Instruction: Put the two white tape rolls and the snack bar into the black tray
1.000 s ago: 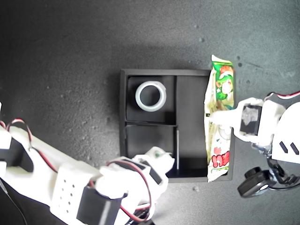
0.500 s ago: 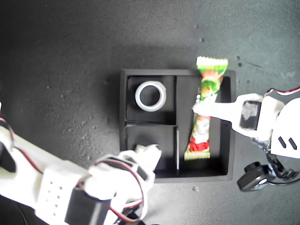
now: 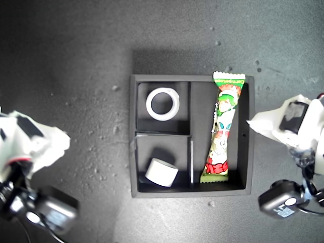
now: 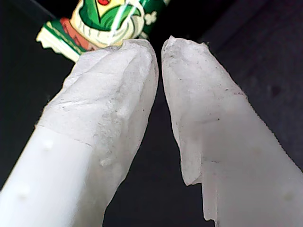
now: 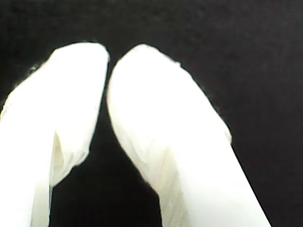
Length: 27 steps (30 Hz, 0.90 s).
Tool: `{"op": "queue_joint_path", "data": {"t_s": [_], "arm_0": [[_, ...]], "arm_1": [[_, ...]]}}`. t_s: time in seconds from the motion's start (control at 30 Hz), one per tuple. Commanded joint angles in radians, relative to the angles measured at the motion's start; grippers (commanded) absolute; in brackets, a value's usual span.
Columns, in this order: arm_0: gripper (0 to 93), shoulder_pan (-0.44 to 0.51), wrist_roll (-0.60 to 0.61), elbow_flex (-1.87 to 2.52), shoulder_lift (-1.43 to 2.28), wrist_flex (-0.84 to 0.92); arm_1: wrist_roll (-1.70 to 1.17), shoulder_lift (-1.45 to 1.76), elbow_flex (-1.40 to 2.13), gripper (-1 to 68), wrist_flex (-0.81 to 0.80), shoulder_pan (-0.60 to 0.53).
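The black tray (image 3: pixel 132 136) sits mid-scene in the exterior view. The wider white tape roll (image 3: pixel 162 104) lies flat in its upper small compartment. The smaller tape roll (image 3: pixel 161 172) rests tilted in the lower small compartment. The snack bar (image 3: pixel 223 134) lies slanted in the long compartment, and its end (image 4: pixel 102 19) shows beyond my first gripper's tips. My first gripper (image 3: pixel 251 123) (image 4: pixel 157 45) is just outside the tray wall at the exterior view's right, shut on nothing. My second gripper (image 3: pixel 63 144) (image 5: pixel 108 52) is off the tray at the exterior view's left, shut and holding nothing.
The tray stands on a dark speckled mat (image 3: pixel 76 61). A black camera module (image 3: pixel 281 200) hangs under the first arm at the exterior view's lower right, and another (image 3: pixel 48 215) hangs at its lower left.
The first gripper let go of the snack bar in the long compartment and drew back to the exterior view's right. The second gripper left the smaller roll in the lower compartment and withdrew leftward.
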Motion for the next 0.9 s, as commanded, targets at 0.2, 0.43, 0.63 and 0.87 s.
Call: {"op": "queue_joint_path", "data": {"t_s": [0.2,0.43,0.63,0.87], "arm_0": [[0.0,-0.005,-0.054,0.502,0.466,-0.14],[0.0,-0.003,-0.078,0.742,0.759,-0.144],[0.0,-0.008,-0.074,0.857,0.942,-0.087],[0.0,-0.006,-0.083,0.911,0.985,-0.051]], "arm_1": [[0.202,0.141,0.009,-0.5,0.117,0.08],[0.236,0.445,0.339,-0.5,0.066,0.173],[0.278,0.704,0.638,-0.5,0.0,0.195],[0.336,1.054,1.055,-0.6,-0.137,0.161]]}}
